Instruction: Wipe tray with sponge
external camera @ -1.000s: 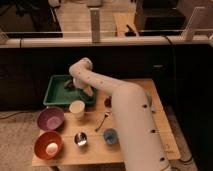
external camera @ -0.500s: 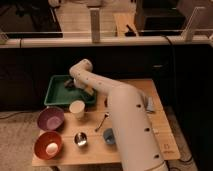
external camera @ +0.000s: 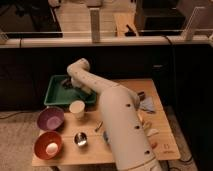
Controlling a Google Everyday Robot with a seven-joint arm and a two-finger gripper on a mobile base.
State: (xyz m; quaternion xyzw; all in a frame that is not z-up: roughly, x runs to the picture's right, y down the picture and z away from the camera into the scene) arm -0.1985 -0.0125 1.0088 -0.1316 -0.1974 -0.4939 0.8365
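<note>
The green tray (external camera: 54,96) sits at the table's back left. My white arm reaches from the lower right over the table, bends at the elbow above the tray and comes down into it. My gripper (external camera: 67,84) shows as a dark shape low inside the tray, toward its back middle. The sponge does not show; the gripper and wrist hide whatever is under them.
A cream cup (external camera: 77,108) stands just in front of the tray. A purple bowl (external camera: 50,119) and a red bowl (external camera: 46,142) holding a pale object sit at the front left. A small metal cup (external camera: 80,139) is beside them. A blue cloth (external camera: 147,105) lies at the right.
The gripper has moved slightly left within the tray, staying low inside it. The other objects have not moved.
</note>
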